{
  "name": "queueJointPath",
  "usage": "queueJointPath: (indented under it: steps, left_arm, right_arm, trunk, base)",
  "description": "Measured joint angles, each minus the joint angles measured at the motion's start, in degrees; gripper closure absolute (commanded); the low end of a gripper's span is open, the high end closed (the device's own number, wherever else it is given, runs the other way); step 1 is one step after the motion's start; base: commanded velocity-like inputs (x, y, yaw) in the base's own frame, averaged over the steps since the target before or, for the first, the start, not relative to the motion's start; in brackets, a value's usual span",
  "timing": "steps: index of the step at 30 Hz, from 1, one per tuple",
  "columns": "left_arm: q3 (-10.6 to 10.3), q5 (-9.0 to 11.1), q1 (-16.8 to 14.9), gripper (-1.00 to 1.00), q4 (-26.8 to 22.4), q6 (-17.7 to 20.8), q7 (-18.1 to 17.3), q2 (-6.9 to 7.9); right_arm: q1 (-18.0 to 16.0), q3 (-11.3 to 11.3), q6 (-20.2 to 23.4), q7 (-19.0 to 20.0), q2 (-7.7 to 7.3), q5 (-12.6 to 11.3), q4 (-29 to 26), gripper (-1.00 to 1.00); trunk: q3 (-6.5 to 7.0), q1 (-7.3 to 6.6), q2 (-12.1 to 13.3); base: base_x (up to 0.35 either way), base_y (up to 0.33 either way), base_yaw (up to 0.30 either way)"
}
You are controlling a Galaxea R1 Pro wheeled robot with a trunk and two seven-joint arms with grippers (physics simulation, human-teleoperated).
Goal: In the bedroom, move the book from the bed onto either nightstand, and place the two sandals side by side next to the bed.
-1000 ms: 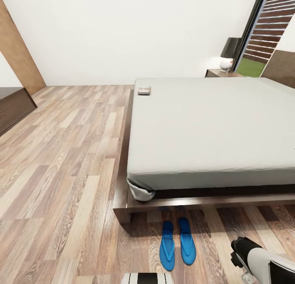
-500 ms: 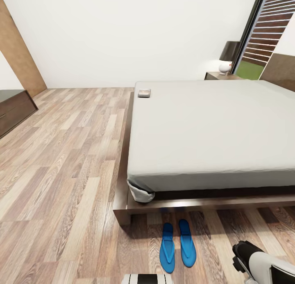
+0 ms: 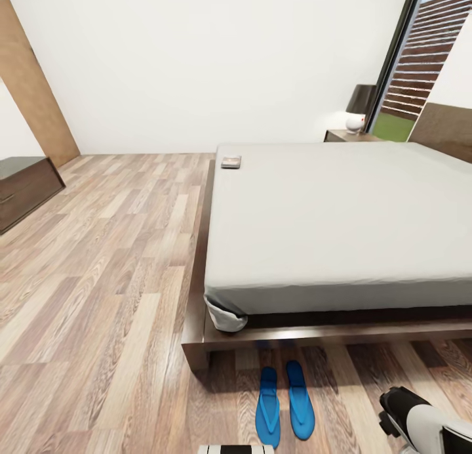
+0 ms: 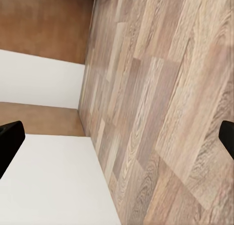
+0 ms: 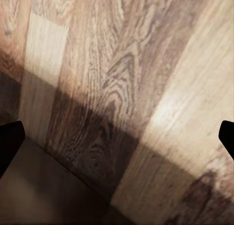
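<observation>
Two end effectors spread wide, empty; the thin book point(image 3: 231, 161), at the far left corner of the bed point(image 3: 341, 218), looks light and stiff, best pinched at its edge.

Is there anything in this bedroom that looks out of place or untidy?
Two small things. The book lies at the far corner of the bed, not on the nightstand. At the near corner a fold of pale cloth hangs loose over the frame. The sandals lie neatly side by side.
</observation>
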Motion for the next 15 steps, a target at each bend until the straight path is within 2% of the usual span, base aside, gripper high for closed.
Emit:
queueJointPath:
  steps: [10, 15]
  left_arm:
    - [0.0, 0.0, 0.0, -1.00, 0.0, 0.0, -0.8, 0.00]
    - [0.0, -0.1, 0.0, -1.00, 0.0, -0.1, -1.4, 0.00]
  right_arm:
    - [0.0, 0.0, 0.4, -2.6, -0.43, 0.0, 0.3, -1.00]
    - [0.1, 0.1, 0.5, -3.0, -0.50, 0.0, 0.4, -1.00]
  trunk:
    - [2.22, -0.26, 0.1]
    - [2.22, -0.25, 0.1]
  base:
    - [0.000, 0.000, 0.000]
    - [0.000, 0.000, 0.000]
